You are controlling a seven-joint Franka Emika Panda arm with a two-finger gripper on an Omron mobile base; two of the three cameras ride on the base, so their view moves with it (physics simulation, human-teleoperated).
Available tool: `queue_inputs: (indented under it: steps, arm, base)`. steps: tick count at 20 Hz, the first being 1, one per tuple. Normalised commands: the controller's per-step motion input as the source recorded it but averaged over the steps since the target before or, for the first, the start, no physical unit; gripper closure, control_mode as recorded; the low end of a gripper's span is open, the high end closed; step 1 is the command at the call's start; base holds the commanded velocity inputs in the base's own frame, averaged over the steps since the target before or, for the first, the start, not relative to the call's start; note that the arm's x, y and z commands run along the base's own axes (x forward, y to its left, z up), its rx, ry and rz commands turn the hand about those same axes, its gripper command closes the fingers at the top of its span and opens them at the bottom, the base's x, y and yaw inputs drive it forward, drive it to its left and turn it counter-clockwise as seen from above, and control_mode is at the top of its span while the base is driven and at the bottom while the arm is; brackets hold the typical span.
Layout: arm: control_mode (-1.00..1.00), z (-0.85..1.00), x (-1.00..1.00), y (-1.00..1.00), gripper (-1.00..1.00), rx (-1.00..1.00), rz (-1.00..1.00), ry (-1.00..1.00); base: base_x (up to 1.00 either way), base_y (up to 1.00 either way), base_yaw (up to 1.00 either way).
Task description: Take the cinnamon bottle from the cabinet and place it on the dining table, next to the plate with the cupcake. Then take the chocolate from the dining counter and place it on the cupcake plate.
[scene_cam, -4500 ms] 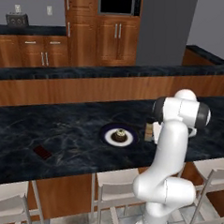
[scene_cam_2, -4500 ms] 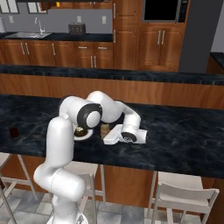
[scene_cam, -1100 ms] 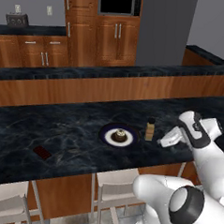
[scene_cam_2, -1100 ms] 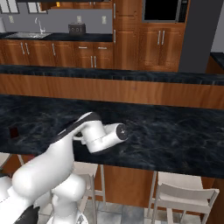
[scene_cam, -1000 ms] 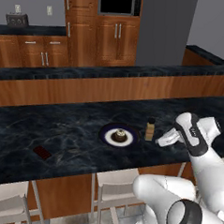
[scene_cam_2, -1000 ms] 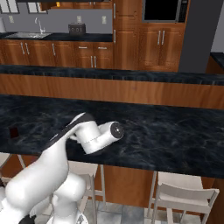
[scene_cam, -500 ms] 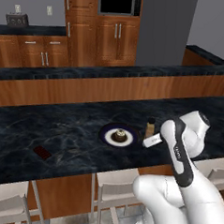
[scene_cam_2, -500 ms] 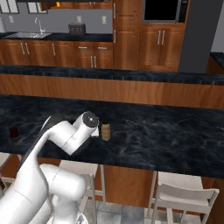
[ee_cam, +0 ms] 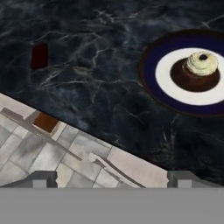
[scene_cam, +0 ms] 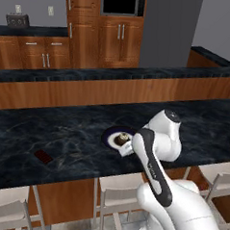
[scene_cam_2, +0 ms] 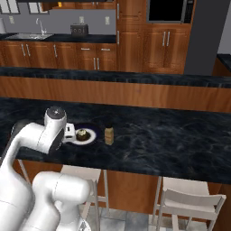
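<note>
The cinnamon bottle (scene_cam_2: 108, 135) already stands on the dark tabletop (scene_cam_2: 171, 135) just beside the cupcake plate (scene_cam_2: 85, 136), so the first half looks done. The chocolate (scene_cam: 43, 156) lies untouched on the tabletop, well apart from the plate, on its far side from the bottle. The pincer (ee_cam: 109, 177) near the plate is spread wide, holding nothing; fetching the chocolate remains.

Cinnamon bottle (scene_cam_2: 108, 135) upright on dark worktop just beside white, blue-rimmed plate (scene_cam_2: 94, 136) bearing cupcake (scene_cam_2: 81, 134), flat brown chocolate (scene_cam: 43, 156) well apart
</note>
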Motion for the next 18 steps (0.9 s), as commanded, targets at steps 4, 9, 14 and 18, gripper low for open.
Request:
queue_inputs:
  steps: [4, 9, 14, 18]
  arm:
    - [-1.00, 0.17, 0.11, 0.81, -1.00, -0.22, 0.08, 0.18]
    - [-1.00, 0.01, 0.17, 0.81, -1.00, -0.11, 0.13, 0.03]
    - [-1.00, 0.00, 0.24, 0.67, -1.00, 0.00, 0.13, 0.01]
    - [-1.00, -0.09, 0.30, 0.57, -1.00, 0.03, 0.11, 0.03]
  base:
    - [0.00, 0.00, 0.00]
    - [0.00, 0.00, 0.00]
    - [0.00, 0.00, 0.00]
    - [0.00, 0.00, 0.00]
